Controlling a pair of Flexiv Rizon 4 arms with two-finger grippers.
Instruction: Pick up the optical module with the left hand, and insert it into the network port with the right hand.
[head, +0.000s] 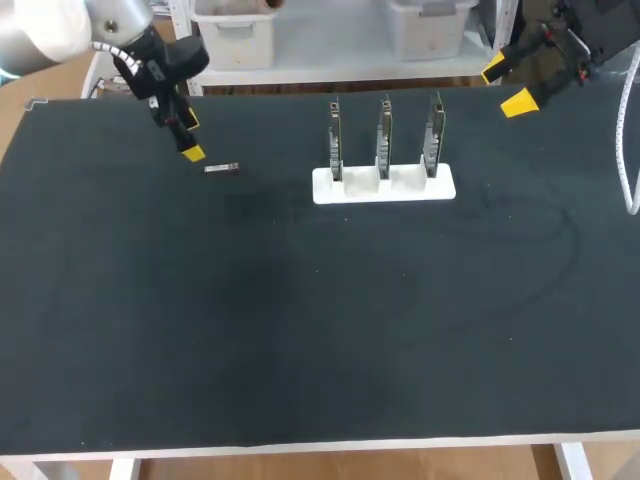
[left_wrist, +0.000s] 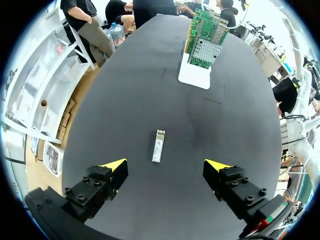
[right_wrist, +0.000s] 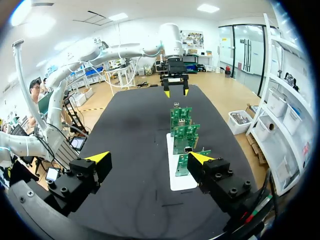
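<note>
The optical module (head: 221, 168) is a small silver bar lying flat on the black table at the back left. In the left wrist view the module (left_wrist: 158, 145) lies just ahead of my left gripper (left_wrist: 166, 166), between the lines of its open fingers, untouched. My left gripper (head: 189, 137) hovers just above and to the left of it. Three upright network cards (head: 384, 138) stand in a white holder (head: 384, 186) at the back middle. My right gripper (head: 507, 84) hangs open and empty at the back right, above the table. The cards (right_wrist: 185, 137) stand ahead of my right gripper (right_wrist: 150, 159).
The black mat (head: 300, 320) spreads wide in front of the holder. A white cable (head: 628, 150) hangs at the right edge. My left arm's gripper (right_wrist: 175, 91) shows far beyond the cards in the right wrist view.
</note>
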